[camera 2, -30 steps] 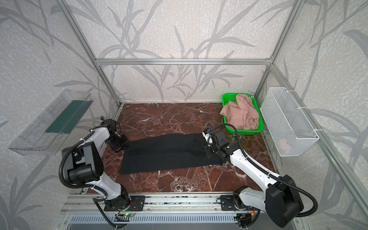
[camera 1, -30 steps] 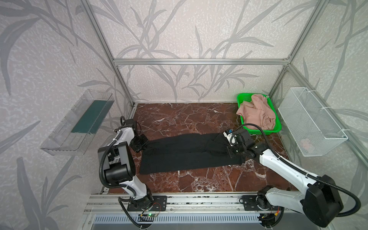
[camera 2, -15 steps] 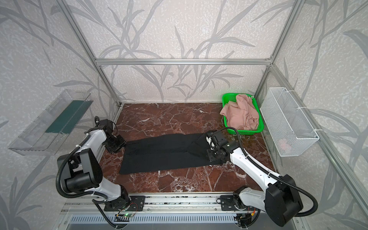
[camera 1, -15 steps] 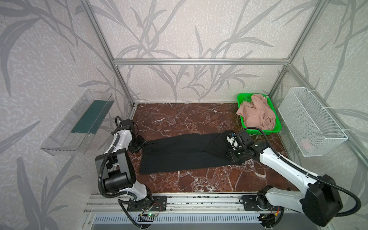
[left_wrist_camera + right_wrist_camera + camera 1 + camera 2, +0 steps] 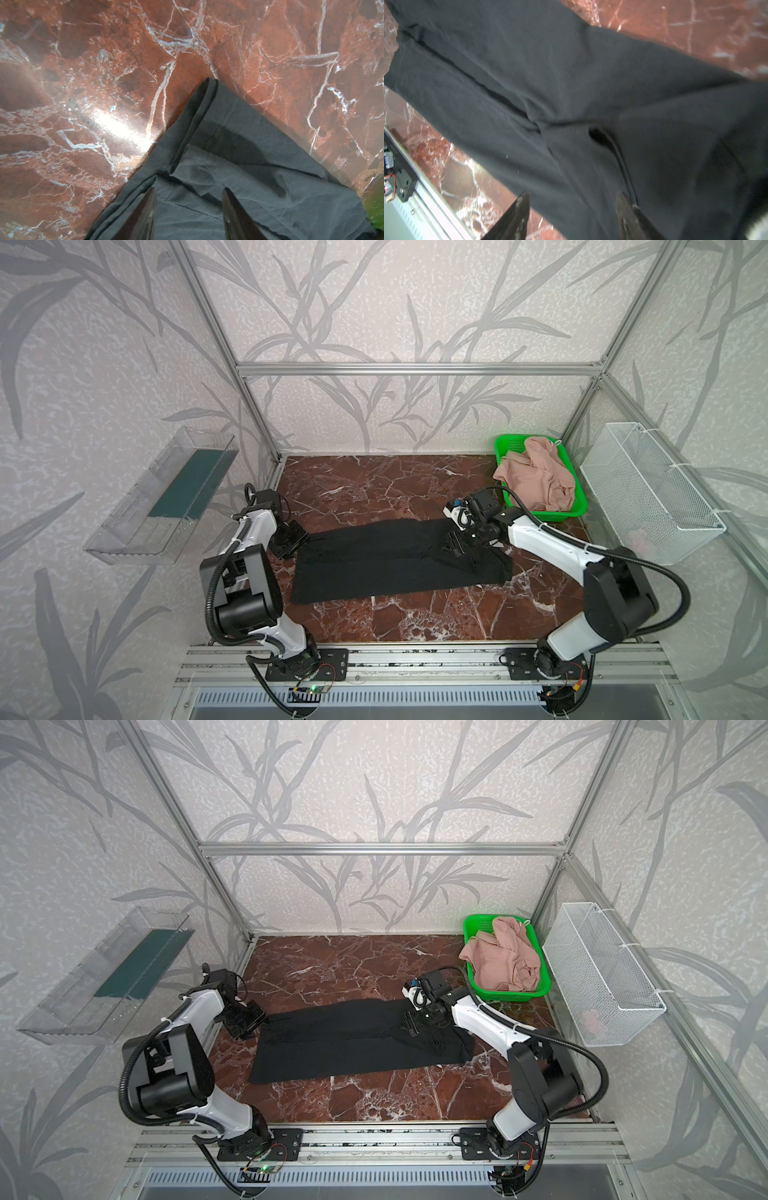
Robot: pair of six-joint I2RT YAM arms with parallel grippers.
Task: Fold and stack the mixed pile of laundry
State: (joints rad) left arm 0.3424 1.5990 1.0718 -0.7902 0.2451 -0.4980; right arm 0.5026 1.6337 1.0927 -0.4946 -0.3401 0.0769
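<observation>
My left gripper (image 5: 289, 539) hangs at the left end of the long black folded cloth garment (image 5: 395, 560), which lies as a flat strip across the middle of the red-brown marble tabletop (image 5: 415, 622) in both top views, running from left of centre to right of centre. In my left wrist view my two dark fingers (image 5: 150, 207) stand apart with nothing between them, above a hemmed corner of the black garment (image 5: 239, 166) where several layers overlap. My right gripper (image 5: 457, 545) hovers over the right part of the strip, just short of its right end, where the cloth bunches a little. In my right wrist view those fingers (image 5: 520, 212) are also spread, holding nothing, with the black garment (image 5: 550, 83) below them showing a long crease down its middle. In the upper right of a top view a crumpled dusty-pink garment (image 5: 503, 957) sits in the bright green perforated plastic basket (image 5: 478, 923), one edge hanging over its left rim, well apart from both grippers. Right of that basket, a white wire mesh basket (image 5: 648, 497) hangs on the wall.
</observation>
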